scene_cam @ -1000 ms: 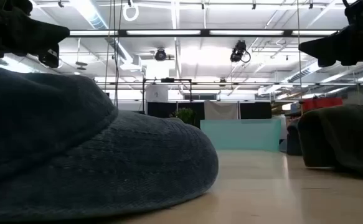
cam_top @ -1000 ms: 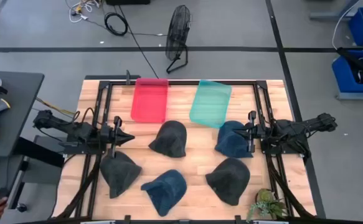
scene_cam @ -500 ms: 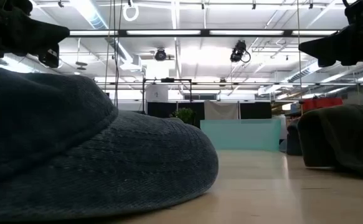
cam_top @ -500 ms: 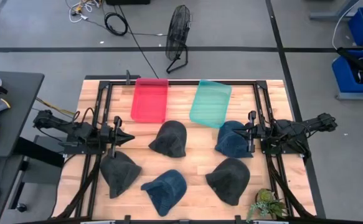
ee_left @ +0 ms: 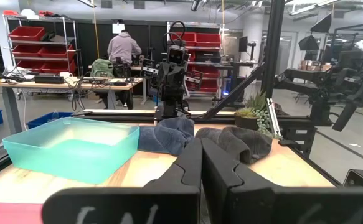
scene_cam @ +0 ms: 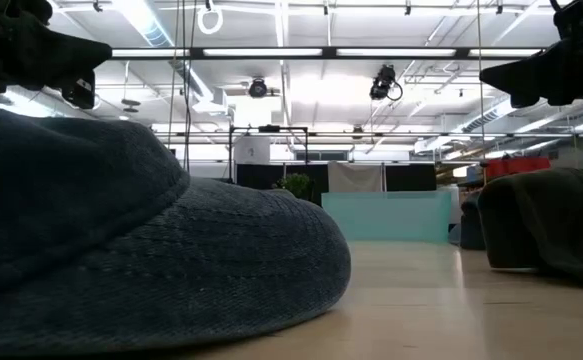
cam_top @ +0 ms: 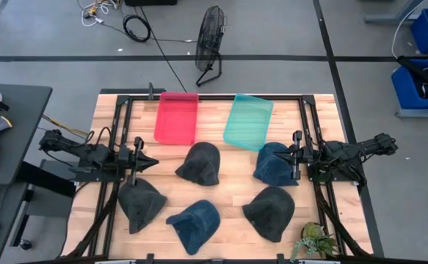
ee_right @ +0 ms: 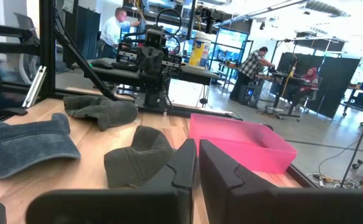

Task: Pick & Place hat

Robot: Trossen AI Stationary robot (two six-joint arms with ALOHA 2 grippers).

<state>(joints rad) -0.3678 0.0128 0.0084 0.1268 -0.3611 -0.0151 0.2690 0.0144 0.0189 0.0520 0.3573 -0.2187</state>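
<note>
Several dark hats lie crown-up on the wooden table: a black one in the middle, a blue one at the right, a grey one at the near left, a blue cap near the front and a black one at the near right. My left gripper is shut and empty at the table's left, above the grey hat's far side. My right gripper is shut and empty at the right, over the blue hat. Their shut fingers show in the wrist views.
A red tray and a teal tray lie at the table's far edge. A small plant stands at the near right corner. A black frame runs round the table. People stand in the room beyond.
</note>
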